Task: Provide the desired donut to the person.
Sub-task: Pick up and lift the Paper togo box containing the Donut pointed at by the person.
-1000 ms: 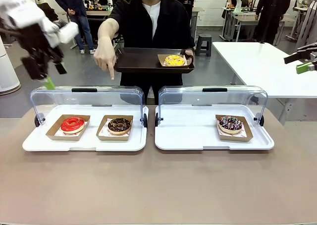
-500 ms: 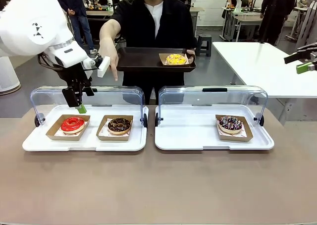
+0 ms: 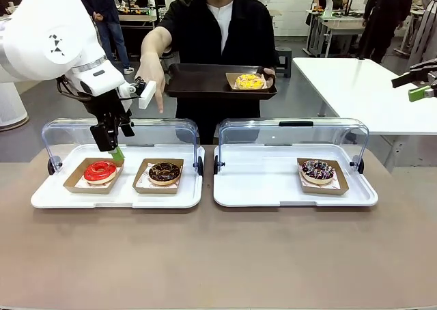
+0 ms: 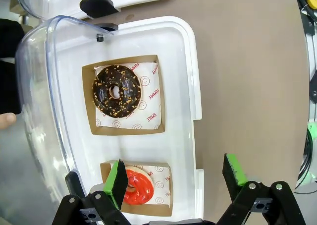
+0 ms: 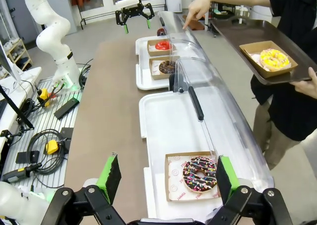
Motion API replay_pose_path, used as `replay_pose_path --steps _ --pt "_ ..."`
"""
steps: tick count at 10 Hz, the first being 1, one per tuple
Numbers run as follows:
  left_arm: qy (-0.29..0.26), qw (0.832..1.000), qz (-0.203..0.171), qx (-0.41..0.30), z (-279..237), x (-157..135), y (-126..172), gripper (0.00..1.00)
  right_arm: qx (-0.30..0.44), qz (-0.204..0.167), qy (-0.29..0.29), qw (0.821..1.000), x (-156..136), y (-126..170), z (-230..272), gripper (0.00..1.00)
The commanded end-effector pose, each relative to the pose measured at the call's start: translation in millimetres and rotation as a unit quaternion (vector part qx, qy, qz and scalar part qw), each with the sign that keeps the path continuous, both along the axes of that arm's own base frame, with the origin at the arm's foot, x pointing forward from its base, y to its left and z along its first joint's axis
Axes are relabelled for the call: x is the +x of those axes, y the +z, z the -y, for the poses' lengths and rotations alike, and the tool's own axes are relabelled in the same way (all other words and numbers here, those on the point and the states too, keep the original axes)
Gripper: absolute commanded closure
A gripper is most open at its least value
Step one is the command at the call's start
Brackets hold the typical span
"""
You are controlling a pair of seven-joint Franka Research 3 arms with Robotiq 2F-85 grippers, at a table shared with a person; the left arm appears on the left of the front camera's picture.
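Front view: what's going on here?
The person holds a tray with a yellow donut and points down toward the left case. The left gripper, open, hangs just above the red donut there, beside the chocolate donut. The right gripper, open, is off to the right; a sprinkled donut sits in the right case.

The red donut [image 3: 100, 171] is glossy; the chocolate donut [image 3: 164, 173] carries pale flecks; the sprinkled donut [image 3: 317, 170] is dark with multicoloured dots. The yellow donut [image 3: 248, 81] contrasts with its dark brown serving tray [image 3: 198, 81]. The card boxes [image 3: 72, 180] are brown, the display trays [image 3: 123, 199] white, the bench [image 3: 218, 255] dull brown.
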State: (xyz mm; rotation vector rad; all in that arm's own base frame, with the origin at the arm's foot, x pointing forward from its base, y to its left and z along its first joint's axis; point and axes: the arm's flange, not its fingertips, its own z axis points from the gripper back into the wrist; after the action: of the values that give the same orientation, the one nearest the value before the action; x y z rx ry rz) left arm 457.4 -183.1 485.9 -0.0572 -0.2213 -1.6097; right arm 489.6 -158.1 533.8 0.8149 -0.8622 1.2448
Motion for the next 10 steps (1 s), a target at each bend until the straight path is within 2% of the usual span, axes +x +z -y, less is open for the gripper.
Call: replay_pose_path --steps 1,6,8,10 --pt "0.000 1.000 0.006 0.007 0 1 2 0.00 0.004 0.002 -0.001 1.000 0 1 -1 0.00" --pt "0.000 1.000 0.000 0.000 0 0 0 0.00 0.004 0.002 -0.001 1.000 0 1 -1 0.00" --pt "-0.027 0.999 -0.002 0.038 30 -3 -24 0.00 0.004 0.002 -0.001 1.000 0 1 -1 0.00" --pt "-0.007 0.995 -0.002 0.102 49 8 -59 0.00 0.004 0.002 -0.001 1.000 0 1 -1 0.00"
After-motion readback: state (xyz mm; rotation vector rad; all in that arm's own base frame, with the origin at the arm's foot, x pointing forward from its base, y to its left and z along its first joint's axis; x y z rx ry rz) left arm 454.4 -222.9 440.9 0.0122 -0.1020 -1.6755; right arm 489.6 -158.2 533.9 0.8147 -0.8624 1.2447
